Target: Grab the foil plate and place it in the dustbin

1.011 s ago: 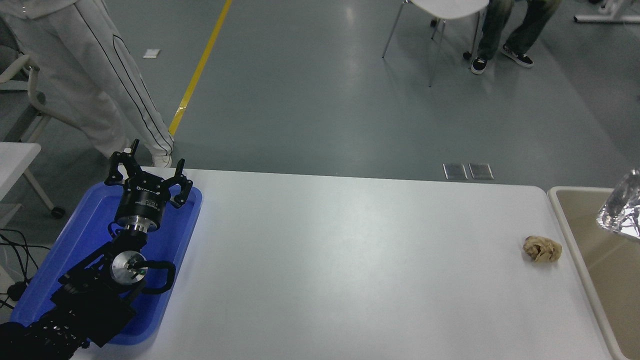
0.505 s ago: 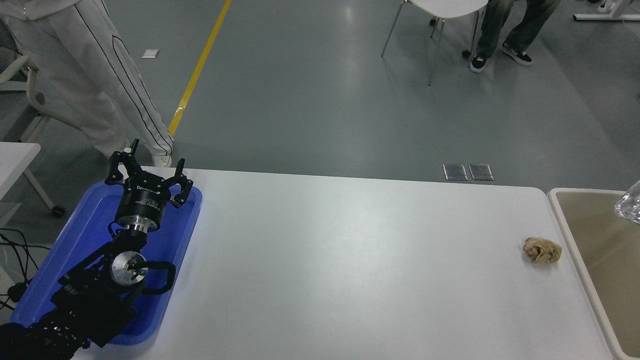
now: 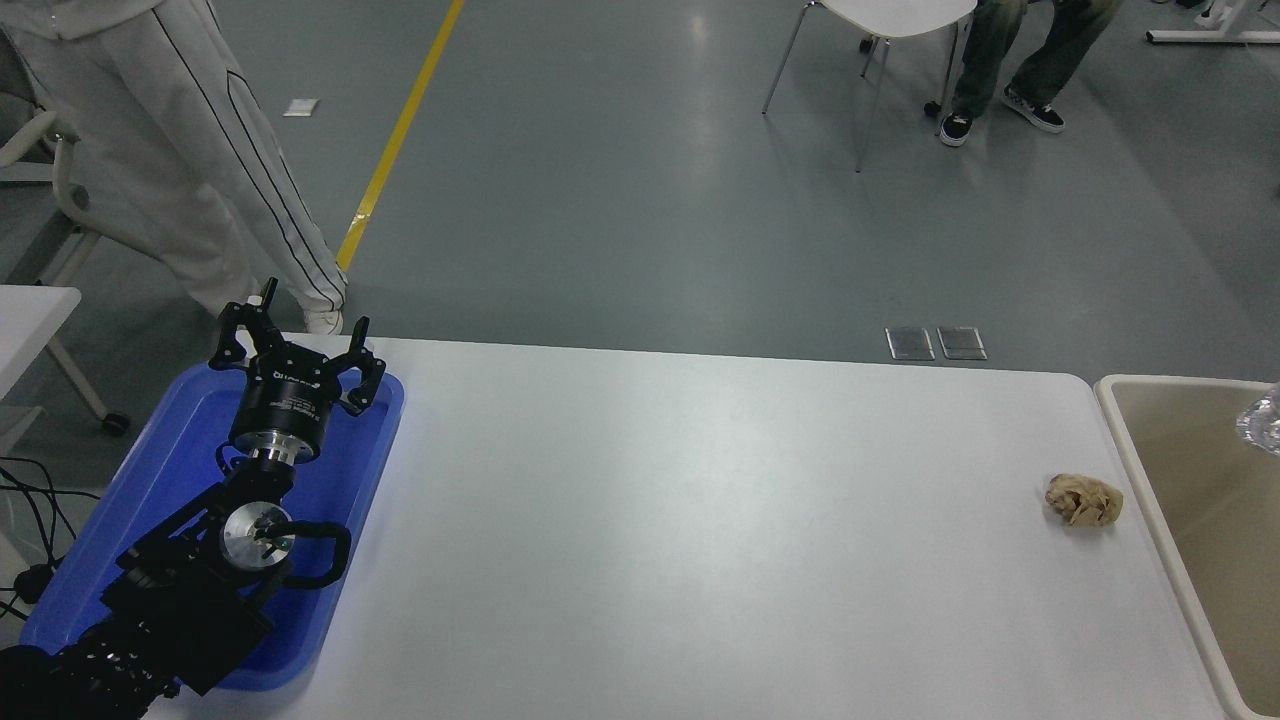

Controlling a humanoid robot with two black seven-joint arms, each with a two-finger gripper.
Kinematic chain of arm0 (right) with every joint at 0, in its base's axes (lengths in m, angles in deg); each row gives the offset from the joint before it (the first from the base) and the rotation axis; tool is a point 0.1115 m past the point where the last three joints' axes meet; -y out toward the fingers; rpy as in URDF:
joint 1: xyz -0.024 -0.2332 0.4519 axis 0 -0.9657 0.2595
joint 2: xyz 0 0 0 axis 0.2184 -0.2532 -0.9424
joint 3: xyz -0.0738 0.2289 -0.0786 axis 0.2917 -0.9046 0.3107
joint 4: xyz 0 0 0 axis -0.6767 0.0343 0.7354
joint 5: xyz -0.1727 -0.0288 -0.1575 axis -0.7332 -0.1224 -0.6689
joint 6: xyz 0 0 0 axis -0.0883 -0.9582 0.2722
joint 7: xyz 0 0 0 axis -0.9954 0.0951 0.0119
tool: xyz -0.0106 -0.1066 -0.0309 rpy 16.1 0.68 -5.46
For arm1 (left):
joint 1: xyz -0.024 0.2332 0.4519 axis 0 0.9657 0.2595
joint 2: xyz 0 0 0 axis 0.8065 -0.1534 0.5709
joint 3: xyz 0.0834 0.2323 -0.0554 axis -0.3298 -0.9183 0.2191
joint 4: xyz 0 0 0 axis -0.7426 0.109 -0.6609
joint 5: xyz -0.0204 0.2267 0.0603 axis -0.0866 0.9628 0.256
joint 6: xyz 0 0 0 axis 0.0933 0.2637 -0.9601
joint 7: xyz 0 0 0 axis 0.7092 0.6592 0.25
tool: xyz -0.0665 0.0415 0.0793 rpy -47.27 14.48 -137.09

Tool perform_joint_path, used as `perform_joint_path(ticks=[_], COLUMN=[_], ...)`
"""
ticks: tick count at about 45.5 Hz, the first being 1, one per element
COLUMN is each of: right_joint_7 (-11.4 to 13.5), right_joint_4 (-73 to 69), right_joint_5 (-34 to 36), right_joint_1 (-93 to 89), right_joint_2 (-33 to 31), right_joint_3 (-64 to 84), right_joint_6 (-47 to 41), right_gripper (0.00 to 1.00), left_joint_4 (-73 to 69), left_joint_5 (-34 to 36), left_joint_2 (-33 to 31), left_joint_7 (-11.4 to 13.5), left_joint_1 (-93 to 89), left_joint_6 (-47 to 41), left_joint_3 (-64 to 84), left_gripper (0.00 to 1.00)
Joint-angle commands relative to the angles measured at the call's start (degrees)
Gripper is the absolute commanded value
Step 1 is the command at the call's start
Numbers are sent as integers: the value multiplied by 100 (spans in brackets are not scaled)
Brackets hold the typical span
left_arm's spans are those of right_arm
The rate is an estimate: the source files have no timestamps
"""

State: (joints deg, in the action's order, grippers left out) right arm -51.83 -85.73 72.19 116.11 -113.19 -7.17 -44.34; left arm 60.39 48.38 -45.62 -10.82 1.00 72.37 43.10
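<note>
- Bench point(image 3: 700, 520): white, fills the lower and middle part of the frame; its far edge runs across the middle.
- Dustbin point(image 3: 1130, 440): beige with a pale rounded rim, at the right edge of the frame, set against the bench's right end. Only its left part is in view.
- Tray point(image 3: 180, 440): flat and blue, at the lower left on the bench's left end, running from the far corner toward the bottom edge.
- Left arm: black, enters from the lower left corner and lies over the tray.
- Left end effector point(image 3: 296, 345): above the tray's far end, spread wide, holding nothing.
- Right arm and right end effector: outside the frame.
- Person point(image 3: 180, 160): in white trousers, standing at the upper left beyond the bench. A second person point(image 3: 1010, 60) sits by a white chair point(image 3: 880, 30) at the top right.
- Paper ball point(image 3: 1084, 499): tan and crumpled, on the bench near its right end, just beside the dustbin's rim, apart from it.
- Foil plate point(image 3: 1262, 420): only a small shiny silver sliver shows at the right edge of the frame, over the dustbin's interior. What holds it cannot be told.
</note>
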Motion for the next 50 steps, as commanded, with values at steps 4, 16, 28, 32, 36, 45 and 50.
perform_joint_path(ticks=[4, 16, 28, 32, 36, 45, 50], right_joint_7=[32, 14, 23, 23, 14, 23, 14], right_joint_4=[277, 286, 215, 215, 215, 215, 198], right_joint_5=[12, -94, -103, -103, -103, -103, -103], right_joint_1=[-330, -444, -427, -400, -383, -374, -365], right_joint_2=[288, 270, 244, 235, 226, 217, 217], right_joint_3=[-137, -137, -137, -137, -137, -137, -137], right_joint_6=[129, 453, 568, 568, 568, 568, 568], right_gripper=[0, 91, 99, 99, 99, 99, 99], left_joint_4=[9, 0, 0, 0, 0, 0, 0], left_joint_5=[0, 0, 0, 0, 0, 0, 0], left_joint_2=[-1, 8, -1, -1, -1, -1, -1], left_joint_7=[0, 0, 0, 0, 0, 0, 0], left_joint_1=[0, 0, -9, -9, -9, -9, -9], left_joint_6=[0, 0, 0, 0, 0, 0, 0], left_joint_3=[0, 0, 0, 0, 0, 0, 0], left_gripper=[100, 100, 100, 100, 100, 100, 100])
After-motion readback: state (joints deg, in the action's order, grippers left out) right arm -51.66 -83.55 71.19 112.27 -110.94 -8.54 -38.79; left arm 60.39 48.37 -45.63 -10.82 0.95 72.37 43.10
